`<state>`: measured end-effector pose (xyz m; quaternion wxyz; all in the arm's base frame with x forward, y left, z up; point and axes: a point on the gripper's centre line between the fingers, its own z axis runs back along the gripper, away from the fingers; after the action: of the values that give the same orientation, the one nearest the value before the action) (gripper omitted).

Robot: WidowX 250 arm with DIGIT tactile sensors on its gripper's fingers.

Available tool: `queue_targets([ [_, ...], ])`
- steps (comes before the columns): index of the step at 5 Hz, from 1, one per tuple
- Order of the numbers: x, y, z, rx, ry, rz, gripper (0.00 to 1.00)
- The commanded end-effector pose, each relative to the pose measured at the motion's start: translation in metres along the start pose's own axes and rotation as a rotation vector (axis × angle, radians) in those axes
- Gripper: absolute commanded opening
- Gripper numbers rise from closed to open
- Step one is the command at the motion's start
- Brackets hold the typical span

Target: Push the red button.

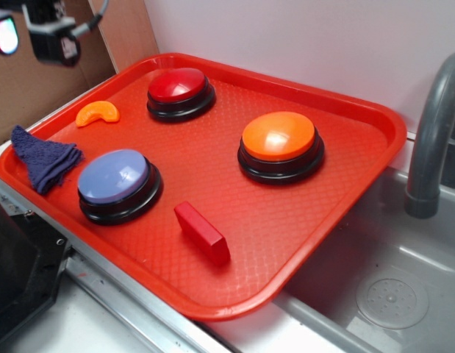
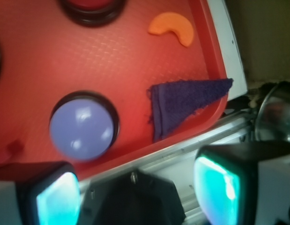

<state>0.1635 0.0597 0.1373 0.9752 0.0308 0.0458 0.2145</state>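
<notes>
- Nearest the exterior camera, a metal counter edge (image 1: pixel 124 294) runs diagonally along the front of a red plastic tray (image 1: pixel 286 243) with a textured floor and raised rim.
- To the right of the tray sits a grey sink basin (image 1: pixel 403 294) with a round drain, and a curved grey faucet (image 1: pixel 433 140) rises beside it.
- On the tray's near part lies a small red rectangular block (image 1: pixel 202 232), flat on its long side.
- Just left of the block stands a lavender-blue domed button (image 1: pixel 115 180) on a black round base.
- Left of that, a folded dark blue cloth (image 1: pixel 43 160) lies at the tray's left corner, its edge resting against the rim.
- Toward the middle right stands an orange domed button (image 1: pixel 278 140) on a black base, well apart from the blue one.
- Farther back on the left, a small orange slice-shaped toy (image 1: pixel 97 113) lies on the tray floor.
- Beside it at the far end sits the red button (image 1: pixel 180 90), dark red and glossy on a black base, with nothing touching it.
- Up in the top left corner, above the tray's left edge, hangs the gripper (image 1: pixel 36 33), well apart from the red button.
- From the wrist view, its two fingers (image 2: pixel 219 185) with glowing teal pads stand widely spread, holding nothing, above the counter edge near the cloth.
</notes>
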Motion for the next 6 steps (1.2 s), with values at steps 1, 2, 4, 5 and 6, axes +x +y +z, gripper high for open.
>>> queue_targets([
  [1,0.081,0.014,0.004,-0.044,-0.287,0.108,1.0],
  [2,0.104,0.009,0.004,-0.058,-0.325,0.056,1.0],
  [4,0.134,-0.014,-0.022,-0.012,-0.279,0.03,1.0],
  [5,0.145,-0.02,-0.042,-0.007,-0.267,-0.008,1.0],
  [6,0.147,-0.022,-0.053,-0.018,-0.25,-0.033,1.0],
])
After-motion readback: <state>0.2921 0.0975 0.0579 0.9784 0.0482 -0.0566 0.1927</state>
